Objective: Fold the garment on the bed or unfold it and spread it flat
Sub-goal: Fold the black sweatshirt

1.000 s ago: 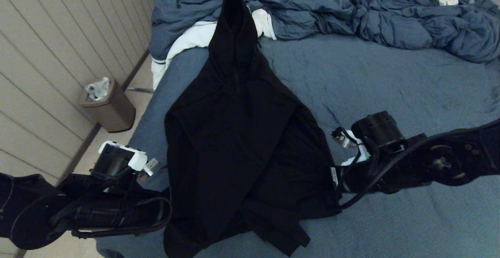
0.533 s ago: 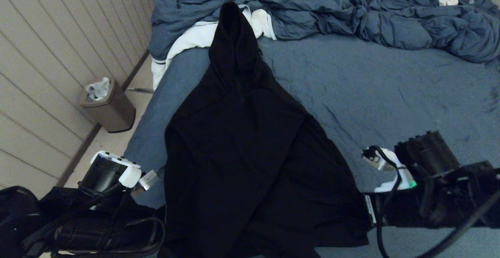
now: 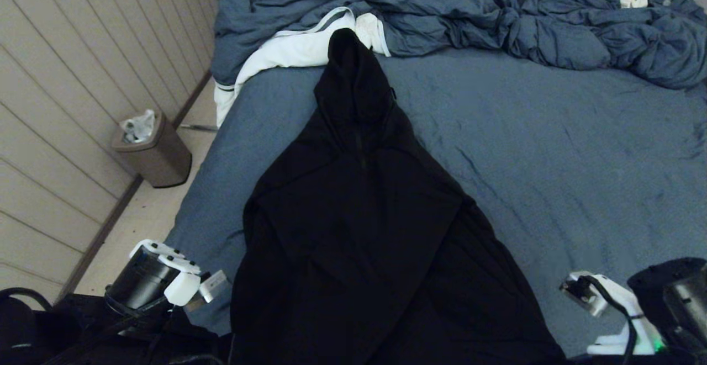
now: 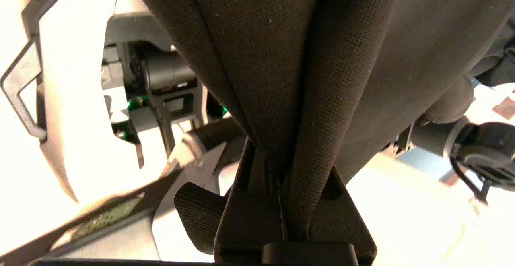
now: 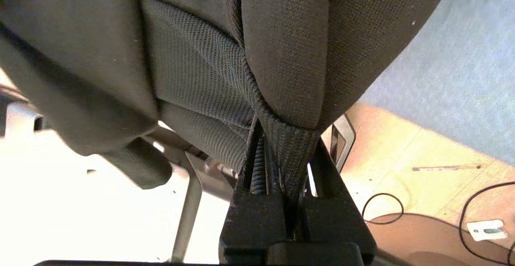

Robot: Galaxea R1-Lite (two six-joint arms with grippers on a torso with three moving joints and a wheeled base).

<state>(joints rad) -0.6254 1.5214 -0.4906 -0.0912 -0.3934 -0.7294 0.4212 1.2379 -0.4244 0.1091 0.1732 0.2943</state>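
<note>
We see the black hoodie (image 3: 359, 227) stretched lengthwise on the bed (image 3: 552, 149), its pointed hood aimed at the rumpled comforter (image 3: 497, 17) and touching a white cloth (image 3: 287, 53), its hem drawn past the bed's near edge. Our left gripper (image 4: 281, 217) has its jaws pressed together on a fold of the hem; our right gripper (image 5: 285, 205) pinches the ribbed hem at the other corner. A brown bin (image 3: 154, 152) stands on the floor beside the bed.
</note>
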